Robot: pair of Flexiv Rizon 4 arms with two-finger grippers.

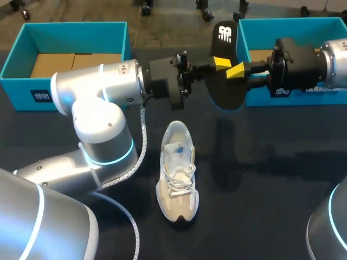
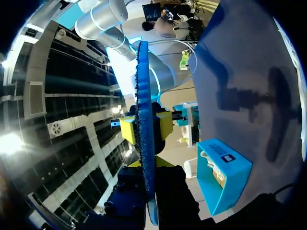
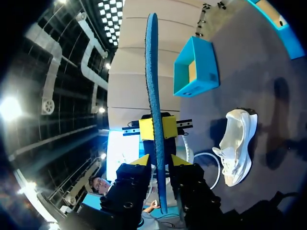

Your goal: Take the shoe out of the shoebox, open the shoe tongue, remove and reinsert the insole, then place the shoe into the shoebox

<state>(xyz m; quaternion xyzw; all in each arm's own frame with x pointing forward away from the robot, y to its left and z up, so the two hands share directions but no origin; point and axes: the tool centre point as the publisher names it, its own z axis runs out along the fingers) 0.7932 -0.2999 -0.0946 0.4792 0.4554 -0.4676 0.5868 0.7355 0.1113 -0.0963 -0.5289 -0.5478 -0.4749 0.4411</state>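
Note:
A dark insole (image 1: pixel 225 65) with a blue underside stands on edge in the air between my two grippers, above the table's far middle. My left gripper (image 1: pixel 212 64) is shut on the insole (image 2: pixel 144 120), its yellow tips (image 2: pixel 163 162) pressed to both faces. From the opposite side, my right gripper (image 3: pixel 159 160) straddles the insole (image 3: pixel 153 81) with its fingers (image 3: pixel 143 160) narrowly open, a slim gap on each side. The beige and white shoe (image 1: pixel 177 173) lies on the table nearer me, toe toward me, and also shows as the shoe (image 3: pixel 237 143) beside my right gripper.
A blue shoebox (image 1: pixel 21 59) stands open at the far left. A second blue shoebox (image 1: pixel 255 97) stands at the far right, behind my right arm. My left arm's white cable (image 1: pixel 142 146) hangs close to the shoe's left side.

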